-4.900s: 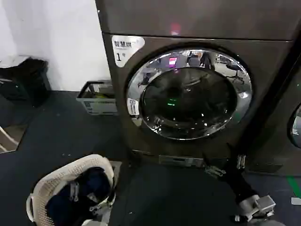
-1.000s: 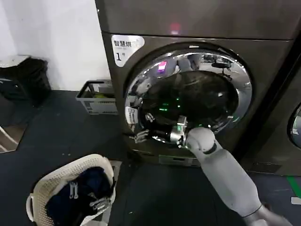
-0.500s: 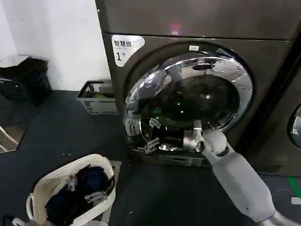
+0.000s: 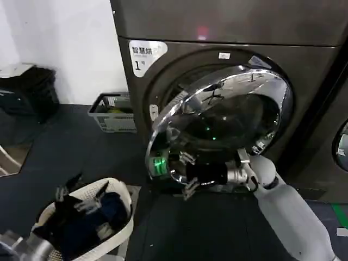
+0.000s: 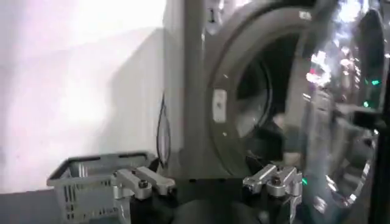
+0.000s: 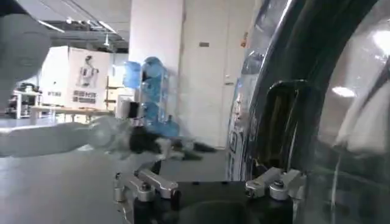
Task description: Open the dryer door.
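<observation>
The dryer [image 4: 304, 65] is a dark bronze-grey machine with a white sticker marked "1" [image 4: 144, 54]. Its dryer door [image 4: 228, 119], chrome-rimmed with dark glass, stands swung partly out from the round opening [image 4: 174, 89], hinged on the right. My right gripper [image 4: 188, 174] is open at the door's lower free edge, one finger [image 6: 277, 182] against the rim [image 6: 341, 109]. My left gripper [image 4: 81, 194] hangs open low on the left, over the basket, facing the dryer opening [image 5: 262, 91]; nothing lies between its fingers [image 5: 143, 181].
A white laundry basket [image 4: 49, 215] with dark clothes sits on the dark floor at the front left. A grey crate [image 4: 111, 114] stands by the wall beside the dryer. A black bin [image 4: 32, 89] is far left, and a neighbouring machine [image 4: 340, 147] at the right edge.
The door has swung farther out from the opening, with my right gripper moving down and right along its free edge. My left gripper has moved up and left over the basket.
</observation>
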`<control>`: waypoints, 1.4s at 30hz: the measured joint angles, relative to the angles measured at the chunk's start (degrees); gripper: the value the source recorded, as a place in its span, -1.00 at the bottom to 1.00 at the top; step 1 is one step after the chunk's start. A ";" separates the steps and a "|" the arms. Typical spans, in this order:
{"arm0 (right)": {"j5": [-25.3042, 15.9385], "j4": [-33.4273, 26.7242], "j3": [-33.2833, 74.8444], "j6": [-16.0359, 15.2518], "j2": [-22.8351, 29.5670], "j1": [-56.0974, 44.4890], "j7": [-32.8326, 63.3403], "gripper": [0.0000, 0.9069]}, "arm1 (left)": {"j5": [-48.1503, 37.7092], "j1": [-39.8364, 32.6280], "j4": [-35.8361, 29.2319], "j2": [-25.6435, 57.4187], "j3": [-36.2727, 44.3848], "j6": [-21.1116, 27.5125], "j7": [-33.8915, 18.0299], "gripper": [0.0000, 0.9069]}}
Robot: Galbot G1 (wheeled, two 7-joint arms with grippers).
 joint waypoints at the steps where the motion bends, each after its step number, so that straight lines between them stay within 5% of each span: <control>1: 0.02 0.27 0.26 0.00 -0.30 -0.41 -0.41 1.00 | -1.47 -0.71 0.51 0.90 0.05 0.43 -0.38 1.00; 14: 1.45 2.98 3.93 0.36 -4.03 -5.29 -6.38 1.00 | -10.51 -10.15 7.44 13.78 6.42 -1.56 -4.01 1.00; 28: 2.63 4.01 10.06 0.89 -8.77 -11.13 -8.37 1.00 | -17.69 -25.94 15.21 30.64 23.03 -4.92 0.71 1.00; 42: 5.30 4.49 23.46 1.74 -10.25 -21.24 -7.20 1.00 | -19.99 -37.56 20.26 34.00 39.91 -6.09 3.10 1.00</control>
